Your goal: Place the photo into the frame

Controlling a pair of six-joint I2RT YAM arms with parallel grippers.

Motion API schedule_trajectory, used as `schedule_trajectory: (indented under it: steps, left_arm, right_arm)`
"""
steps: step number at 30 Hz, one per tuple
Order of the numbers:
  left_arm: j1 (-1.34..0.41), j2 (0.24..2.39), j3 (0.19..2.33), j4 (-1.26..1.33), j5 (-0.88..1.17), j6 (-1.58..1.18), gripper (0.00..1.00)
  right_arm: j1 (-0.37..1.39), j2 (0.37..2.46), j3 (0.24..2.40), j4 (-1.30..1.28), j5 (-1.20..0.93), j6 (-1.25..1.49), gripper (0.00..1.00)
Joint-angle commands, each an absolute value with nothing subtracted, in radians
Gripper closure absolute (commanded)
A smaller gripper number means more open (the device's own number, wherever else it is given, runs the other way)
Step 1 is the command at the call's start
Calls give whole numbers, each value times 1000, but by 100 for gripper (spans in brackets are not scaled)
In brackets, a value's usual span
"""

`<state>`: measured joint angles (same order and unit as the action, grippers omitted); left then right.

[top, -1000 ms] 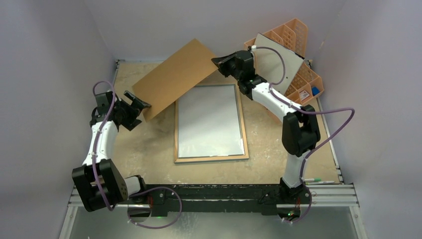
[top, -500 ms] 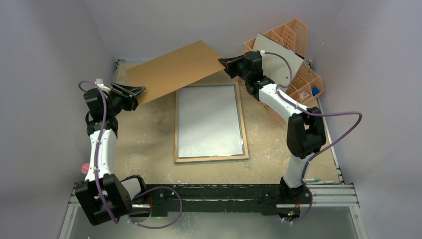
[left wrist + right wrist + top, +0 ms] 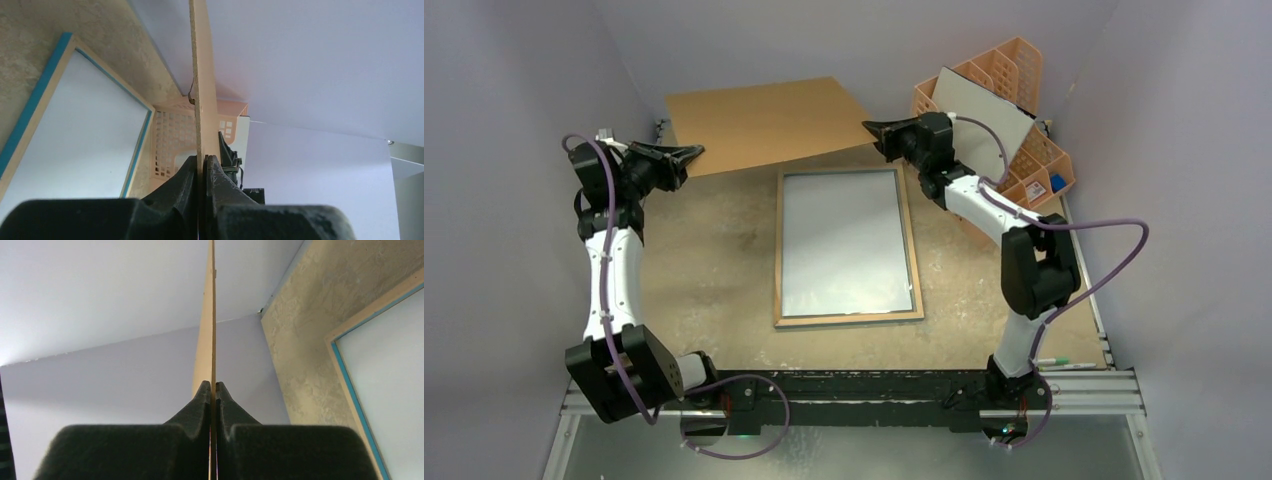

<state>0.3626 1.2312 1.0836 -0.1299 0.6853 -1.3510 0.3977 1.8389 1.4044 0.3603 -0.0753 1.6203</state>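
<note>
A brown hardboard backing [image 3: 764, 125] hangs in the air over the back of the table, held at both ends. My left gripper [image 3: 694, 152] is shut on its left corner; in the left wrist view the left gripper [image 3: 202, 162] pinches the backing's edge [image 3: 204, 75]. My right gripper [image 3: 871, 127] is shut on its right corner, and the right gripper [image 3: 213, 386] shows the backing [image 3: 207, 330] edge-on. The frame [image 3: 848, 319] lies flat mid-table, wood rim up, blue at its edges [image 3: 30, 107]. A plain white surface fills it. The photo's print does not show.
An orange lattice organiser [image 3: 1014, 110] stands at the back right with a grey-white board [image 3: 979, 115] leaning on it, just behind the right gripper. A pen [image 3: 1054, 362] lies at the front right by the rail. Walls close in on three sides.
The left gripper has travelled back and to the left and closed on the backing's left corner. The backing has swung from a steep diagonal to lie along the back wall.
</note>
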Motion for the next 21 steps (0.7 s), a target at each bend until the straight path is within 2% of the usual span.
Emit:
schedule_trajectory:
  steps: [1,2,3,7,9,15,21]
  left_arm:
    - [367,1257,1197,-116,726,-1362,100]
    - [367,1268,1222,-117,723,-1369,100]
    - [367,1276,1240,-119,718,-1376,100]
    - [367,1319,1322,-119,660,-1409,100]
    - [366,1360,1384,-118,644,-1435,100]
    - [365,1443,1511,-56,602,-1530,100]
    - [365,1459,1541,-53,586,-1573,100]
  right_arm:
    - [402,1803,1381,471,-190,1589,100]
    - [403,1804,1373,475,-201,1571,97]
    - [402,1802,1364,483,-211,1554,89]
    - [402,1769,1310,494,-236,1522,51]
    - [402,1740,1276,527,-245,1514,38]
    - [402,1688,1281,459,-255,1387,22]
    - [402,1612,1282,413,-236,1160,17]
